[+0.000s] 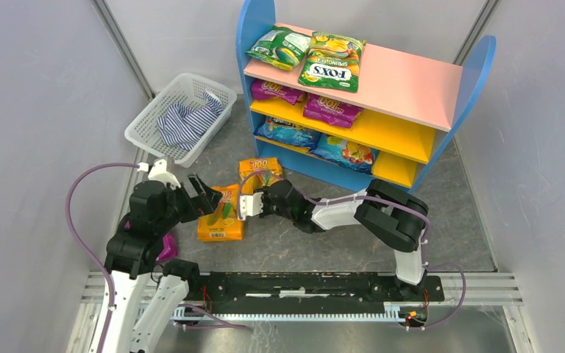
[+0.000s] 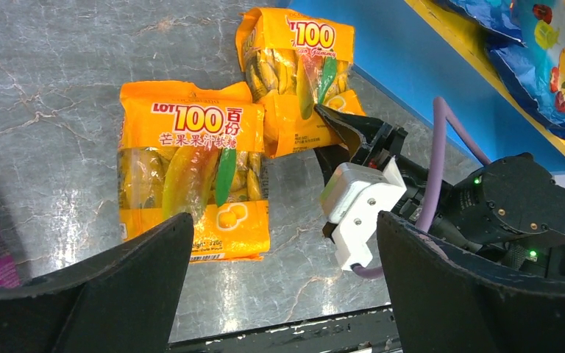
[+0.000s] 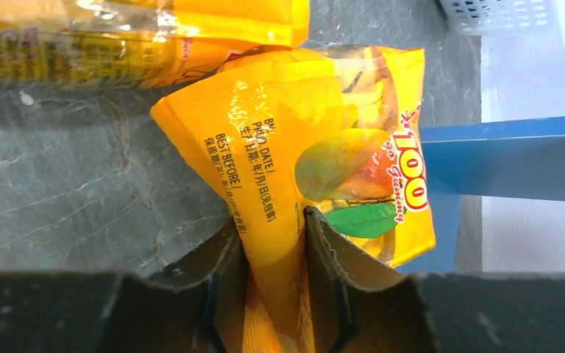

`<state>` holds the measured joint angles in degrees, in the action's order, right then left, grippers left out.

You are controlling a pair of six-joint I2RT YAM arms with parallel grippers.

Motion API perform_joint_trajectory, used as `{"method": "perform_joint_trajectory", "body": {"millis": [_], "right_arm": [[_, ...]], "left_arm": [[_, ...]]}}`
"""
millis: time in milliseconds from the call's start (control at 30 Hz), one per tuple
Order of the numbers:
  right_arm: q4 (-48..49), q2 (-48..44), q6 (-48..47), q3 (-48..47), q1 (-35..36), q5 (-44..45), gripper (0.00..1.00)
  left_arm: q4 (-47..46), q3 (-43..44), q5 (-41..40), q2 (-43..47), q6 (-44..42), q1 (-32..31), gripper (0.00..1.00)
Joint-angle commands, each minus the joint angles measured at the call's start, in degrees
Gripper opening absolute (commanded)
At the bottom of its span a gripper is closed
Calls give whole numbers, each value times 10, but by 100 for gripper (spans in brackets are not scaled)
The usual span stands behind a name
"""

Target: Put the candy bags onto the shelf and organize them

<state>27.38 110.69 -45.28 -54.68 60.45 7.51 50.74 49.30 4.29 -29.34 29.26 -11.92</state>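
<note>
Where the right gripper (image 3: 276,294) closes: on the bottom edge of the first orange bag (image 3: 301,147); both fingers (image 3: 224,276) press the folded plastic between them; the printed face rises tilted past the fingertips.
First orange bag: clamped in the right gripper; lettered "100"; its far end lies just in front of the shelf's blue base; whether it touches the base cannot be told.
Left gripper (image 2: 285,228): jaws spread wide, holding nothing; it hangs well above the grey floor (image 2: 59,66), facing the right gripper.
Second orange bag (image 2: 191,184): flat on the floor, printed side up; just ahead of one finger of the left gripper; beside the right gripper; one corner meets the first orange bag.
Purple bag (image 1: 168,248): on the floor behind the left gripper, beside that arm; mostly hidden.
Shelf (image 1: 478,66): beyond the right gripper, past the bag it holds; blue sides, pink top board, yellow middle board.
Top board: green bag (image 1: 279,48) and FOX'S bag (image 1: 332,62), side by side and touching.
Middle board: two purple bags (image 1: 331,110), side by side.
Lowest tier: two blue bags (image 1: 342,151), lying flat.
Basket (image 1: 154,118): white mesh; well beyond the left gripper, beside the shelf; a striped cloth (image 1: 187,121) lies inside.
</note>
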Motion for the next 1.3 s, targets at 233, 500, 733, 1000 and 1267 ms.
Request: {"method": "perform_joint_trajectory", "body": {"millis": [233,500,733,1000,1267], "right_arm": [[23,-77,92,43,-3,15,15],[30,-153,111,90,-2,97,1],[19,-194,91,92,-2,160,0],[29,-164,25,43,-4,212,0],[24,-131,-21,-19,-6,232,0]], "left_arm": [[-21,-4,26,5,-32,17,100],[-20,-4,27,12,-32,18,100],[-21,-4,27,17,-32,19,100],[-22,-5,34,17,-36,19,100],[-22,-5,38,19,-37,19,100]]}}
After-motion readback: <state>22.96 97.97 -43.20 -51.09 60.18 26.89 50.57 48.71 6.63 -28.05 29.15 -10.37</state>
